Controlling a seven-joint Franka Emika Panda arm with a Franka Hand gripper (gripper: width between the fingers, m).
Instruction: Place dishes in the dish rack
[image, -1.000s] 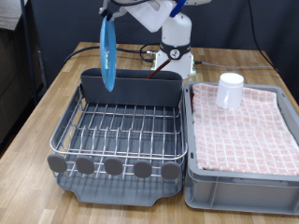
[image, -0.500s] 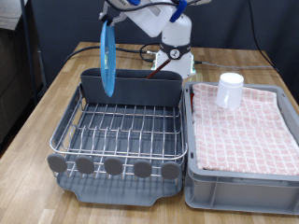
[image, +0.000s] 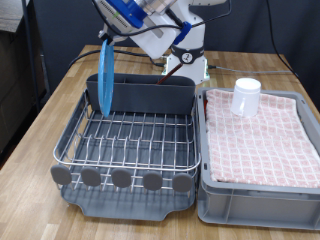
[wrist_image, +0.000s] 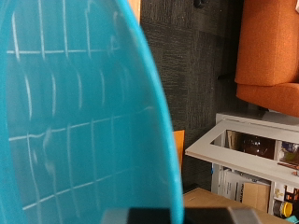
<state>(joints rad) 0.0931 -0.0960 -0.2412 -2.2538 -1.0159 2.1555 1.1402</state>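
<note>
My gripper (image: 107, 40) is shut on the top edge of the light-blue plate (image: 104, 76). The plate hangs on edge above the back of the dish rack (image: 125, 138), on the exterior view's left, with its lower edge just over the wires in front of the grey caddy (image: 150, 97). In the wrist view the plate (wrist_image: 75, 112) fills most of the picture. The white cup (image: 246, 97) stands upside down on the pink checked cloth. The wooden spoon is in the grey caddy.
The grey bin (image: 260, 195) lined with pink checked cloth stands on the exterior view's right of the rack. Round grey discs (image: 121, 178) line the rack's front. The robot base (image: 186, 60) and cables are behind the rack.
The arm has swung the plate towards the exterior view's left and lowered it closer to the rack wires. The cup has not moved.
</note>
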